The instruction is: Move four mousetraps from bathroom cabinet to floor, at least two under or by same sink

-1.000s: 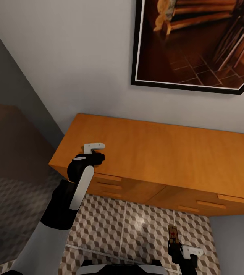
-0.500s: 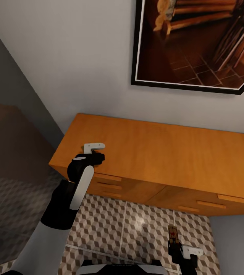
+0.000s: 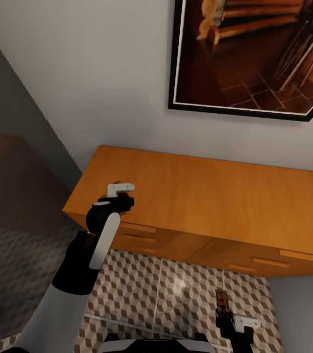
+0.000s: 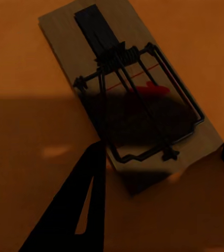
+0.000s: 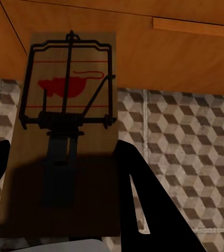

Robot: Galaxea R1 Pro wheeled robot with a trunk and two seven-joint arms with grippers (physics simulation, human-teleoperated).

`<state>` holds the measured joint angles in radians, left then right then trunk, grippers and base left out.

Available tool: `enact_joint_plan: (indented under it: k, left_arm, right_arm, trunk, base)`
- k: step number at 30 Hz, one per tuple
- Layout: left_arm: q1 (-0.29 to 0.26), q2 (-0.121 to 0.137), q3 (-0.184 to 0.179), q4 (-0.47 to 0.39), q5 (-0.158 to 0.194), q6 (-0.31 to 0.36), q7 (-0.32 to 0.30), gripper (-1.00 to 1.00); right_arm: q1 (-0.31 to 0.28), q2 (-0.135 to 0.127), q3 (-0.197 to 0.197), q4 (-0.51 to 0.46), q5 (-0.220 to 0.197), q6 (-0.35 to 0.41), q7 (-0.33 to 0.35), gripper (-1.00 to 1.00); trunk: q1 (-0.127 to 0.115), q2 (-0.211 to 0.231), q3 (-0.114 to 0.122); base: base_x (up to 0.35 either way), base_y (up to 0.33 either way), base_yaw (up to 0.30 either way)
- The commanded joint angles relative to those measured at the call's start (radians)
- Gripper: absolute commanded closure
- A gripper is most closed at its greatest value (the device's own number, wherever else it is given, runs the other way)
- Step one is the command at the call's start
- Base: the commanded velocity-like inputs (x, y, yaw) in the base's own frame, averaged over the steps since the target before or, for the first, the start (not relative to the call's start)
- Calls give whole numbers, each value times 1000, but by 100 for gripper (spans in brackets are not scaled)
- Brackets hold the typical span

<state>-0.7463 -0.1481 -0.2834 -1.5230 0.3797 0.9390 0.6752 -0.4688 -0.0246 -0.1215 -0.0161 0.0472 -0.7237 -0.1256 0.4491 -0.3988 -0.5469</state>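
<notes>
One mousetrap (image 4: 138, 89) lies flat on the orange-brown top of the cabinet (image 3: 215, 196), near its left end. My left gripper (image 4: 163, 152) hangs over it, open, with one black fingertip (image 4: 93, 168) at each long edge of the trap's near end. In the head view the left gripper (image 3: 122, 198) sits above the cabinet's front left part. Low at the right, my right gripper (image 3: 223, 316) is shut on a second mousetrap (image 3: 221, 299), held over the cube-patterned bathroom floor (image 3: 176, 289). Up close, that mousetrap (image 5: 70, 100) fills the gap between the right fingers (image 5: 135, 194).
The cabinet's drawer fronts with slim bar handles (image 3: 271, 262) face me. Above it a dark-framed picture (image 3: 254, 54) hangs on the white wall. A grey wall and a darker floor area (image 3: 9, 196) lie to the left. My own base (image 3: 156, 343) shows at the bottom edge.
Almost nothing has moved. The left wrist has shifted very slightly over the cabinet top. The right arm holds still with its mousetrap.
</notes>
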Motion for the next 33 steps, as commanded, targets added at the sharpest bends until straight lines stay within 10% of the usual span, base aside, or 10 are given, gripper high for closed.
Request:
enact_joint_plan:
  k: [1,33]
  left_arm:
    - [-1,0,-1,20,10,4,8,100]
    - [1,1,4,-25,10,6,6,100]
  right_arm:
    - [-1,0,-6,1,3,-3,-2,100]
    - [-1,0,-6,1,3,-3,-2,100]
  trunk:
    - [1,-1,-1]
    - [1,-1,-1]
  base:
    - [0,0,0]
    - [0,0,0]
